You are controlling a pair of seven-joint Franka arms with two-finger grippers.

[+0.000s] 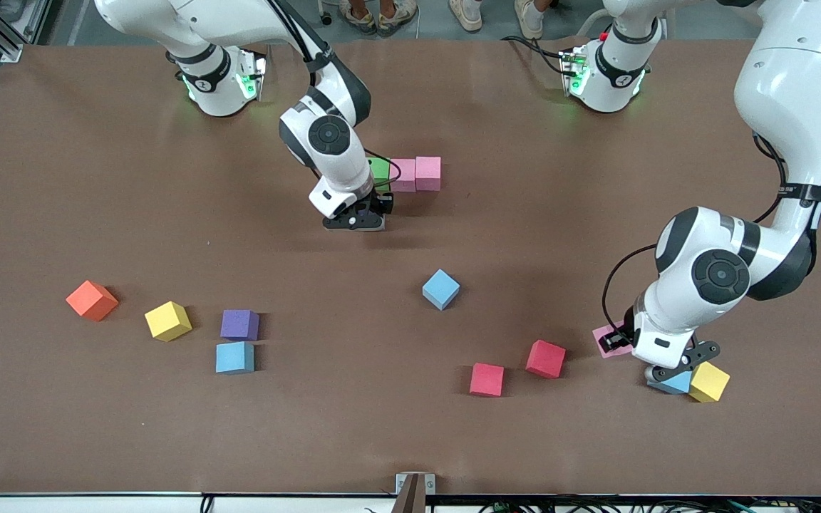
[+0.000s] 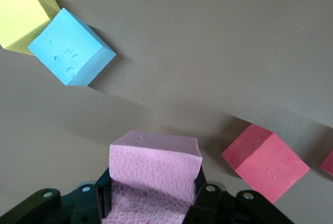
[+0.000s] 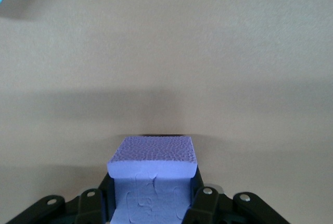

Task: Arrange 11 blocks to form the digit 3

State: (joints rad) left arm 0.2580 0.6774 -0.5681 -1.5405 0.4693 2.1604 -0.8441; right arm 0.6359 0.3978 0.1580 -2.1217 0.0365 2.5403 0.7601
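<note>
Three cubes already make a short touching row on the counter (image 1: 97,164) near the robots' bases, the green block (image 1: 380,169) and two pink blocks (image 1: 416,174), which I'd take for the first bar of the digit 3. Going across from the right arm's end: the orange cube (image 1: 92,300), a yellow block (image 1: 168,320), a purple block (image 1: 240,324) with a light blue block (image 1: 234,358) just in front of it toward the camera, all loose. The right pincer (image 1: 355,219) is just in front of the green block, pinching a second purple block (image 3: 152,174), probably to start the column. Another light blue block (image 1: 441,288) sits mid-counter, then two red blocks (image 1: 517,369). The left pincer (image 1: 667,360) grips a pink block (image 2: 154,177), raised beside a light blue block (image 2: 70,47) and the yellow one (image 2: 23,11) touching it, so it looks freshly grasped
</note>
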